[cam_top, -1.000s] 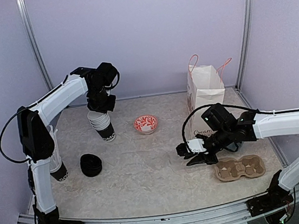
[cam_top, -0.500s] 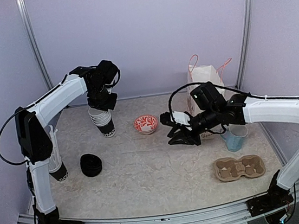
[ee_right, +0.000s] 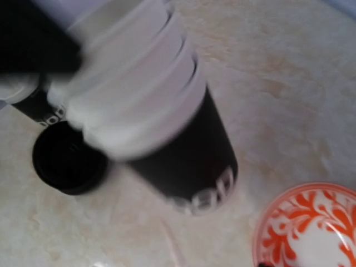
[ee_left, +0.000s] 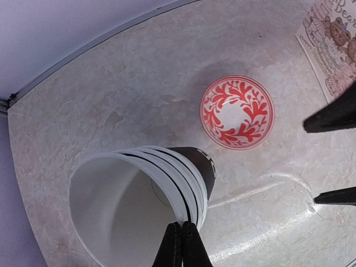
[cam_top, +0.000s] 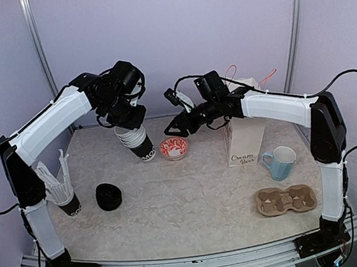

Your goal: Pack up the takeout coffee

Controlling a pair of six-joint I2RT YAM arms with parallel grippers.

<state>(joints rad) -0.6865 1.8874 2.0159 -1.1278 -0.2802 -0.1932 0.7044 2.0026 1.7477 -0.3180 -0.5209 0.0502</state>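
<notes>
A nested stack of black paper cups [cam_top: 139, 145], white inside and without lids, hangs tilted above the table at the back left. My left gripper [cam_top: 127, 121] is shut on the stack's rim; in the left wrist view its fingers [ee_left: 182, 239] pinch the white rim of the cups [ee_left: 139, 206]. My right gripper [cam_top: 177, 129] hovers open just right of the stack, above the red-patterned bowl [cam_top: 174, 148]. Its two fingertips [ee_left: 334, 115] show well apart at the right edge of the left wrist view. The right wrist view shows the cups [ee_right: 167, 128] close up and blurred.
A stack of black lids [cam_top: 109, 197] lies at the left. Beside it, a black cup of white straws [cam_top: 62, 190] stands. A white paper bag [cam_top: 244, 140], a light-blue mug [cam_top: 281, 162] and a cardboard cup carrier [cam_top: 286, 200] are on the right.
My right arm swung from the carrier at the front right up and left to the bowl, its jaws widening. My left arm carried the cup stack a little right.
</notes>
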